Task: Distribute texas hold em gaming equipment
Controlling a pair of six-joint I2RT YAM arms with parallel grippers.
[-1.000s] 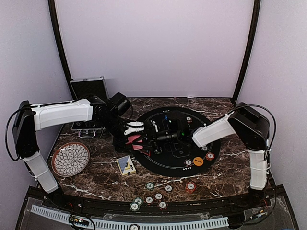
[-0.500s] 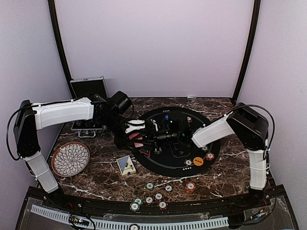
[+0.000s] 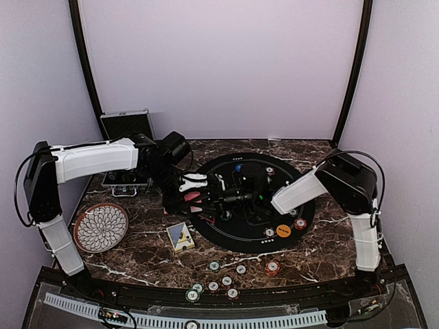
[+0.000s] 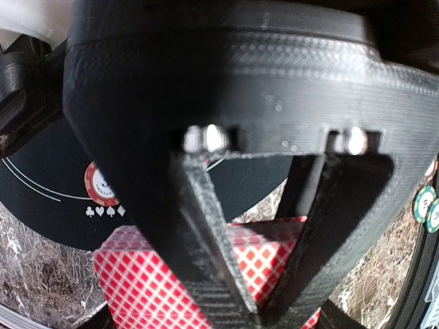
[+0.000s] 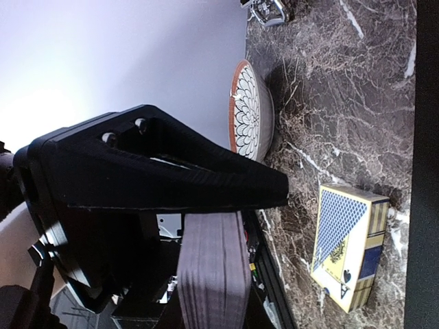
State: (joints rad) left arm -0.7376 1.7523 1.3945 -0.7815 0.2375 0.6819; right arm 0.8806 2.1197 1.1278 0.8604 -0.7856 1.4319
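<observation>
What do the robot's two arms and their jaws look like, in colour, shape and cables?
The left arm and the right arm both have white shells on their links and black joints. A thin black cable loops beside each shoulder. The jaws are black ribbed plastic, shaped as open triangles, with small silver screws.

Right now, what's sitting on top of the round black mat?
An orange marker disc, a blue marker disc and several striped-edge poker chips lie near the round black mat's rim. The right pincer reaches across its middle to the left pincer and red-backed playing cards over its left edge.
</observation>
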